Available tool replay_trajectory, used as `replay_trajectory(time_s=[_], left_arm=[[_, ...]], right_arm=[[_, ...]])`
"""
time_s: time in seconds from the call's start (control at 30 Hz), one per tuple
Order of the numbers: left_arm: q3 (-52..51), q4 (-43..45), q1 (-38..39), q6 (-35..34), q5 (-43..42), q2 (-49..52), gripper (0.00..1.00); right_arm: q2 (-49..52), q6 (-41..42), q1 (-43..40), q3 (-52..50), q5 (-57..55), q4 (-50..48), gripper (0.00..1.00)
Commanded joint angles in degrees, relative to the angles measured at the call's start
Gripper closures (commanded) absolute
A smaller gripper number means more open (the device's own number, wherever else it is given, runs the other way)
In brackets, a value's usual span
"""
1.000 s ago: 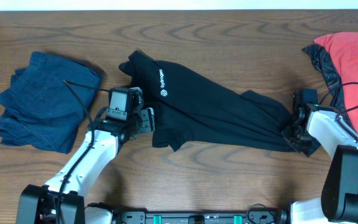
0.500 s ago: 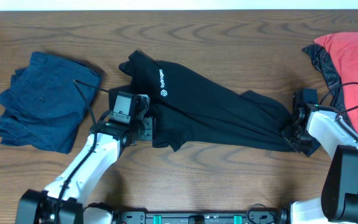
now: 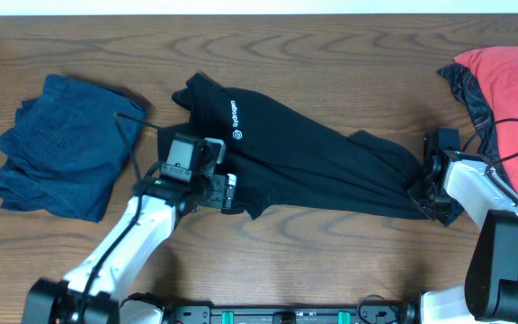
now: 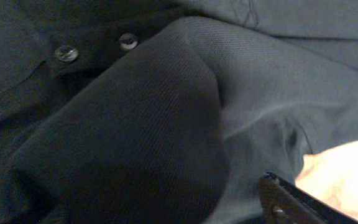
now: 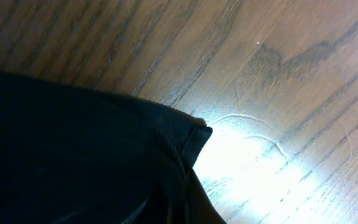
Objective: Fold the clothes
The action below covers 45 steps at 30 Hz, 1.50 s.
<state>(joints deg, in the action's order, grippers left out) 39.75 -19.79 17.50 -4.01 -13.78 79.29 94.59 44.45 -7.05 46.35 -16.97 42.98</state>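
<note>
Sliding rightward over the last second, my left jaws have pushed into the black shirt, which lies stretched on the worktop between them and the unmoved right jaws; the right pair is pinching cloth but the left is still open, so lifting looks premature.

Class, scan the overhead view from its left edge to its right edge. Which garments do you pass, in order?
navy garment → black shirt → red garment
</note>
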Motion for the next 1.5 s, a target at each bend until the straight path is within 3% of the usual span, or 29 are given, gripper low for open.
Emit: replay_trajectory(time_s=[0.0,0.1,0.33,0.43,0.6,0.67,0.9,1.13,1.3,1.47], left_arm=[[-0.90,2.49,1.07,1.44,-0.57,3.28,0.28],[-0.90,5.64,1.68,1.42,-0.55,5.73,0.37],[-0.90,11.96,1.73,1.42,-0.48,9.14,0.42],[-0.87,12.94,1.73,1.40,1.51,9.05,0.50],[-0.87,12.90,1.70,1.42,4.04,9.05,0.86],[-0.87,12.74,1.70,1.40,4.00,8.96,0.94],[-0.46,8.22,1.70,0.26,4.00,4.50,0.94],[5.29,-7.08,1.70,-1.03,3.48,-7.30,0.94],[10.73,-11.78,1.40,-1.29,-1.73,-16.26,0.94],[16.98,-14.36,-1.22,-6.67,-5.90,-23.12,0.94]], right_arm=[[0.55,-0.42,-0.81,-1.25,-0.59,-0.48,0.99],[0.57,-0.42,-0.81,-1.25,-0.59,-0.24,0.99],[0.55,-0.39,-0.81,-1.25,-0.59,-0.33,0.99],[0.57,-0.42,-0.81,-1.25,-0.61,-0.33,0.99],[0.57,-0.39,-0.81,-1.25,-0.61,-0.50,0.99],[0.57,-0.39,-0.81,-1.25,-0.61,-0.59,0.99],[0.57,-0.44,-0.81,-1.25,-0.61,-1.01,0.99],[-0.90,-6.91,-0.81,2.14,2.21,1.68,0.99],[-8.11,-11.45,-0.83,8.92,5.38,7.56,0.99],[-18.56,-14.78,-1.20,15.78,9.38,11.26,0.99]])
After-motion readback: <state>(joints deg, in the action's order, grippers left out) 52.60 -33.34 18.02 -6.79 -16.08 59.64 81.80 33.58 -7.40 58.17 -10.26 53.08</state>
